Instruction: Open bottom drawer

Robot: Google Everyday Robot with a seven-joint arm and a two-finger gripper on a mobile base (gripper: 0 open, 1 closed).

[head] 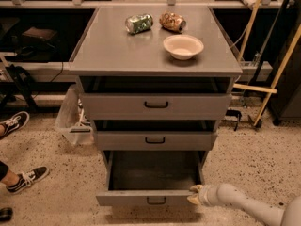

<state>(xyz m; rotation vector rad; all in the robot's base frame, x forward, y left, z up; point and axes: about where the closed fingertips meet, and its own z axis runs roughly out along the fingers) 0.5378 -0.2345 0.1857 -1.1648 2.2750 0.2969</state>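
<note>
The bottom drawer (141, 199) of the grey metal cabinet is pulled well out, showing its shallow grey tray (155, 171) and a flat front with a small black bar handle (156, 201). My gripper (194, 195) sits at the right end of that drawer front, touching its top right corner. The white arm runs off to the lower right. The middle drawer (155, 140) and top drawer (155, 105) stand slightly out above it.
The cabinet top (117, 51) carries a green can (139, 23), an orange-brown can (172, 21) and a white bowl (183, 46). A person's black sneakers (26, 177) are at the left. A clear plastic bin (71, 119) stands left of the cabinet. Wooden poles (277, 74) lean at the right.
</note>
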